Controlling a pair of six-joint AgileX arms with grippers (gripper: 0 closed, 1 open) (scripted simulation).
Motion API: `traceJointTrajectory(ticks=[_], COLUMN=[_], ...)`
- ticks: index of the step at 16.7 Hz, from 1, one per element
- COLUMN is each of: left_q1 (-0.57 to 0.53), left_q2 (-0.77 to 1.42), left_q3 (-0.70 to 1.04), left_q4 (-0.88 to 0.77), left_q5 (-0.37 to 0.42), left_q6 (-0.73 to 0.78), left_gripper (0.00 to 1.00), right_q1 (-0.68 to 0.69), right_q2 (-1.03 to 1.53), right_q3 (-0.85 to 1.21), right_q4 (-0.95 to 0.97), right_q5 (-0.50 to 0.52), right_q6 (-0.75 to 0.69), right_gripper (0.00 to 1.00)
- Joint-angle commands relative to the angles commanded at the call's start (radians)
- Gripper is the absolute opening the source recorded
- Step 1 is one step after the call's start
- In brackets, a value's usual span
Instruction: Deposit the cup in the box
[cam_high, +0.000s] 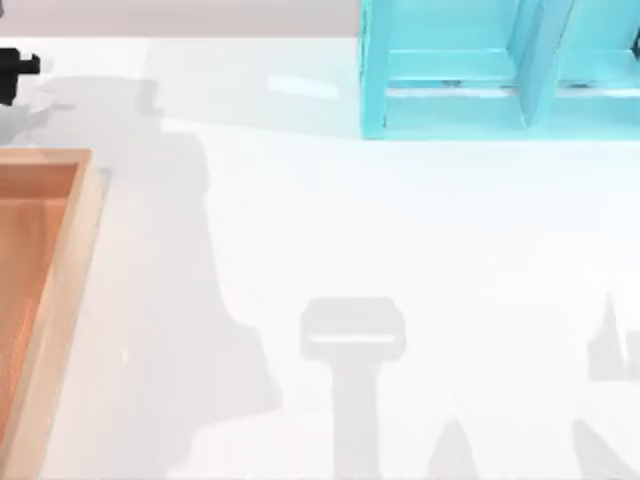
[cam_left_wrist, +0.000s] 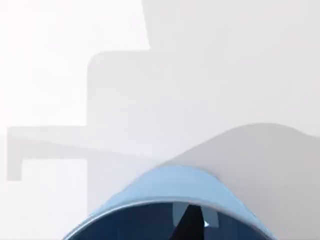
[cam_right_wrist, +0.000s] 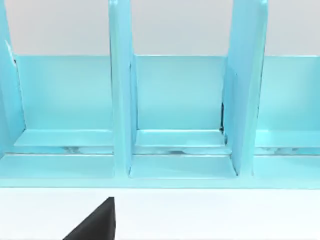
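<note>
The cup sits right against your left hand, apparently carried, though you cannot tell how its fingers stand. The box lies at the bench's left edge, so this looks like the carry: next, bring the cup over the box's inside and release. Your right hand idles facing the turquoise frame; its state is also unclear.

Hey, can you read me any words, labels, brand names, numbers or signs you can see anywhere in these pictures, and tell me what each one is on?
There is no readable text in any view.
The wooden box: plain, no lettering.
The turquoise frame: plain panels, no label.
The blue cup rim seen from the left wrist: unmarked.
The white table: no marks, just shadows.
</note>
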Motion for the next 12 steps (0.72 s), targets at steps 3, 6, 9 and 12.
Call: traceJointTrajectory(ticks=[3,6,9,12], left_q1=[0.000,0.000,0.000,0.000], left_q2=[0.000,0.000,0.000,0.000], left_q3=[0.000,0.000,0.000,0.000], left_q4=[0.000,0.000,0.000,0.000], left_q5=[0.000,0.000,0.000,0.000], left_q6=[0.000,0.000,0.000,0.000], left_gripper=[0.10,0.00,0.00,0.00], right_q1=[0.000,0.000,0.000,0.000], right_q2=[0.000,0.000,0.000,0.000], right_q3=[0.000,0.000,0.000,0.000], right_q4=[0.000,0.000,0.000,0.000], right_q5=[0.000,0.000,0.000,0.000], right_q6=[0.000,0.000,0.000,0.000], right_gripper=[1.00,1.00,1.00,1.00])
